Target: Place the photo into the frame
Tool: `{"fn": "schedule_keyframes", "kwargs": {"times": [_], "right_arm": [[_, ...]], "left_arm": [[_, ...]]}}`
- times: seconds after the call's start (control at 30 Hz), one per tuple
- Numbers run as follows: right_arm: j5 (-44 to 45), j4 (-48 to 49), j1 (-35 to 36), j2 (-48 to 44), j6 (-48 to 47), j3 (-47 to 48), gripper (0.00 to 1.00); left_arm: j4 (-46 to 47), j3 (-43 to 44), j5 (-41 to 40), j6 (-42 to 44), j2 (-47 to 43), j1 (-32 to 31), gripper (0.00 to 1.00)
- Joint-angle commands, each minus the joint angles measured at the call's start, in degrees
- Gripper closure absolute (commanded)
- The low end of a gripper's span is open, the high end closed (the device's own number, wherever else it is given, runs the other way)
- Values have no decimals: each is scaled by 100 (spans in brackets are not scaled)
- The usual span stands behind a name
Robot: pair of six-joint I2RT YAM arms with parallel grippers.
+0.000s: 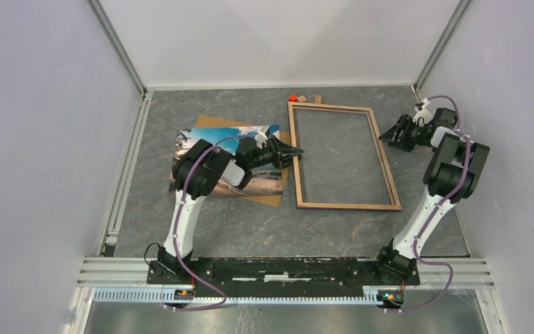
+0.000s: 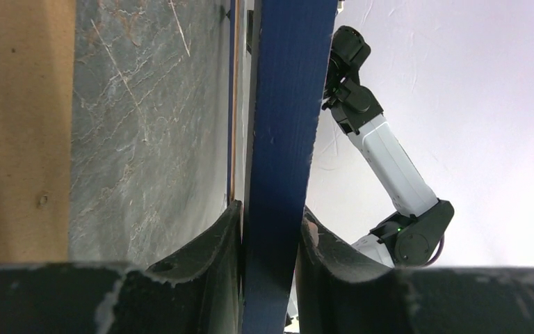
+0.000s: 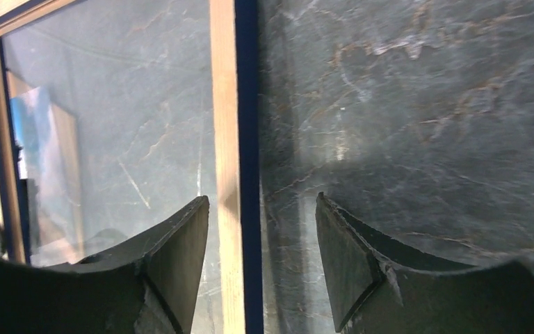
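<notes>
The left hand (image 2: 270,221) is clamped on the frame's (image 1: 384,161) left rail. The right hand (image 3: 262,209) gapes empty, seemingly over the right rail. The photo (image 1: 224,133) lies on a board (image 1: 270,199) on the table (image 1: 250,226), not yet inserted.

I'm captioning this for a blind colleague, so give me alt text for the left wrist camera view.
The left gripper clamps the dark blue rail of the frame, which runs up the middle. Grey table and a brown board show on the left, the right arm against a white wall on the right.
</notes>
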Motion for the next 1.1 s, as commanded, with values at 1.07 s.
{"fn": "schedule_keyframes", "kwargs": {"times": [1.07], "right_arm": [[3027, 271, 600, -3144, 151, -2310, 8]], "left_arm": [[-6972, 2406, -951, 3860, -2472, -825, 78]]}}
